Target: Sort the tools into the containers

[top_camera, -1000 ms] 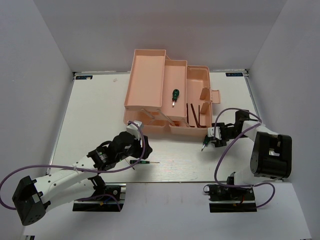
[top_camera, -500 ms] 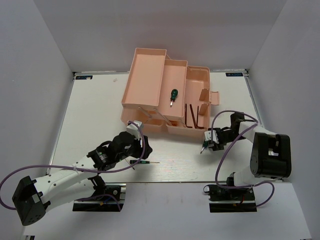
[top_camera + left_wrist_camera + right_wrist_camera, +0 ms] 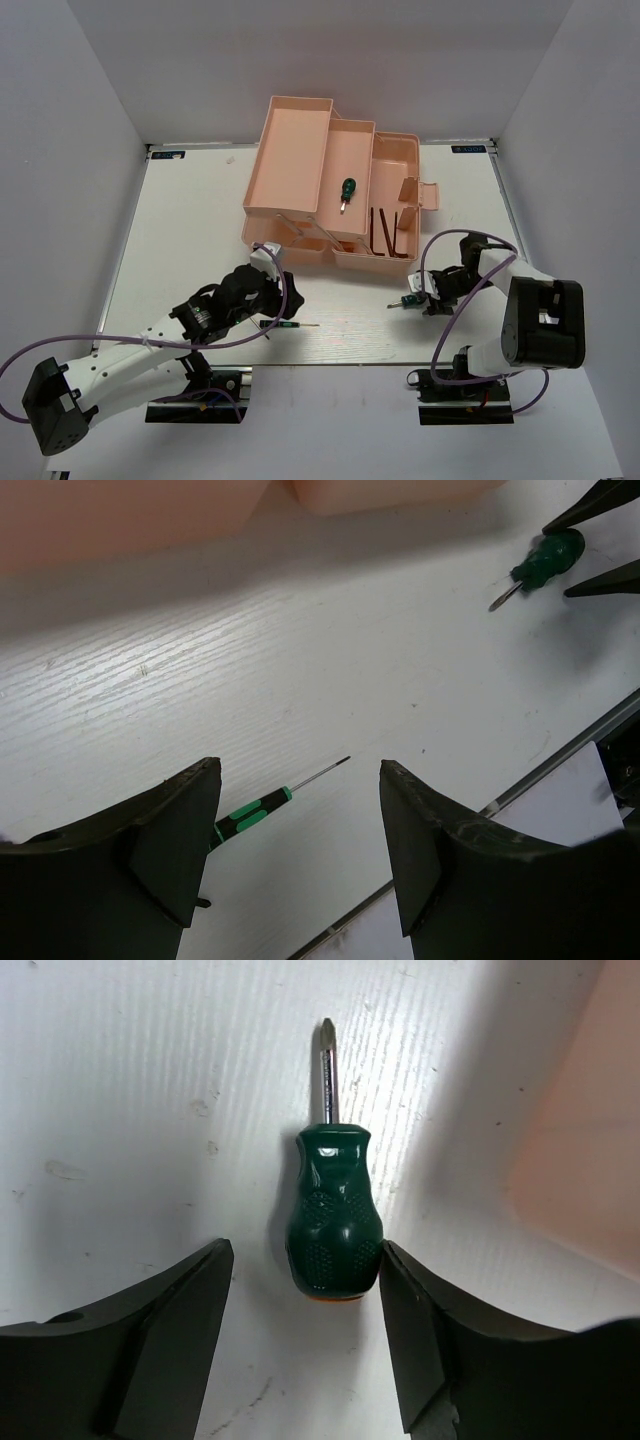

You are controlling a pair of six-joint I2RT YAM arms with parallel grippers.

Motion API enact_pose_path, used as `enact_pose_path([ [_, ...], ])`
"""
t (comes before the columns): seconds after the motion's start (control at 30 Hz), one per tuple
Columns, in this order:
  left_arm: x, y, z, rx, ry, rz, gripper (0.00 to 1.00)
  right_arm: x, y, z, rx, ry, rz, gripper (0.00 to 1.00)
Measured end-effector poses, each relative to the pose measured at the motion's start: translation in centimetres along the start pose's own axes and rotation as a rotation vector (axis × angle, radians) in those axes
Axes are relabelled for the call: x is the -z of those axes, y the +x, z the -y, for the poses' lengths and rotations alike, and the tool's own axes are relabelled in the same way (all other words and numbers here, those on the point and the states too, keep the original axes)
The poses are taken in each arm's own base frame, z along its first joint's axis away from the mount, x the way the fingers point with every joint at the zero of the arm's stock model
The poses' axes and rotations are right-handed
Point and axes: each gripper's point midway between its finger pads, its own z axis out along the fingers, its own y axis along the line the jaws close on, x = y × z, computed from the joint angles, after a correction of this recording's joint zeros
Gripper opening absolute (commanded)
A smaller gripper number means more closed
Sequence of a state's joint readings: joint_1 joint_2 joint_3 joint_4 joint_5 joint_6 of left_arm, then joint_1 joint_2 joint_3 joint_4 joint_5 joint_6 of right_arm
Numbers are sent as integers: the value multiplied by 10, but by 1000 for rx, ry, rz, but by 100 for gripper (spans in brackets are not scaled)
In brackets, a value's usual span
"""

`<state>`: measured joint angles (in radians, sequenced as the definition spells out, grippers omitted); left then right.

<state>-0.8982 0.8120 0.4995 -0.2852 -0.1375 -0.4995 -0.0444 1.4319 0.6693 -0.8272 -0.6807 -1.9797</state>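
Shows the right gripper (image 3: 305, 1245) drawn back from the toolbox (image 3: 300, 150) toward the near edge of the table (image 3: 200, 230), compared with a second ago, and set low over the surface. Finds its fingers spread wide astride a stubby green screwdriver (image 3: 334, 1215), lying flat, handle close against one finger and clear of the other. Leaves that tool outside the trays, hence unsorted; suggests a grasp in preparation, though a release cannot be ruled out. Keeps the left gripper (image 3: 298, 770) about where it was, wide open above a slim screwdriver (image 3: 255, 812) on the table. Counts a second green screwdriver (image 3: 347, 190) and hex keys (image 3: 385, 230) already inside trays.
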Motion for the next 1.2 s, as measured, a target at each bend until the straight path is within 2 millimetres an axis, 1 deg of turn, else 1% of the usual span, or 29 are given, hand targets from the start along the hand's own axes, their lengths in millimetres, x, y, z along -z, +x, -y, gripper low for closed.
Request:
enact_pose_path([
  [0.13,0,1,0,0,1,-3,75,-2,-3,-6,-6,-14,5,70],
  [0.4,-1,2,1,11,5,-7,75,-9,-9,-5,21,-11,33,70],
  [0.43,-1,2,1,11,5,-8,75,-10,-11,-5,25,-10,38,68],
  [0.5,-1,3,1,13,4,-11,75,-13,-14,-4,41,-16,42,64],
  [0.53,-1,3,1,13,4,-12,75,-14,-15,-4,47,-21,43,59],
  [0.6,-2,3,1,13,4,-14,75,-16,-16,-5,59,-31,41,52],
  [0.63,-2,4,1,13,4,-15,75,-17,-16,-5,59,-38,41,46],
  [0.77,-3,6,1,22,5,-16,75,-16,-15,-6,52,-68,30,31],
  [0.8,-4,9,-1,23,0,-23,75,-16,-14,-6,52,-73,24,27],
  [0.83,-4,11,-2,25,-3,-30,75,-16,-14,-7,55,-76,21,20],
  [0.93,-8,20,-5,33,-15,-54,75,-14,-13,-8,55,-84,6,10],
  [0.97,-8,22,-6,36,-19,-61,75,-13,-12,-9,57,-87,-5,5],
  [1.03,-9,23,-6,43,-22,-65,75,-9,-10,-12,59,-97,-31,0],
  [1.1,-10,23,-6,54,-27,-67,75,-5,-11,-16,54,-102,-49,0],
  [1.2,-10,23,-8,68,-40,-63,75,5,-22,-20,23,-104,-45,0],
])
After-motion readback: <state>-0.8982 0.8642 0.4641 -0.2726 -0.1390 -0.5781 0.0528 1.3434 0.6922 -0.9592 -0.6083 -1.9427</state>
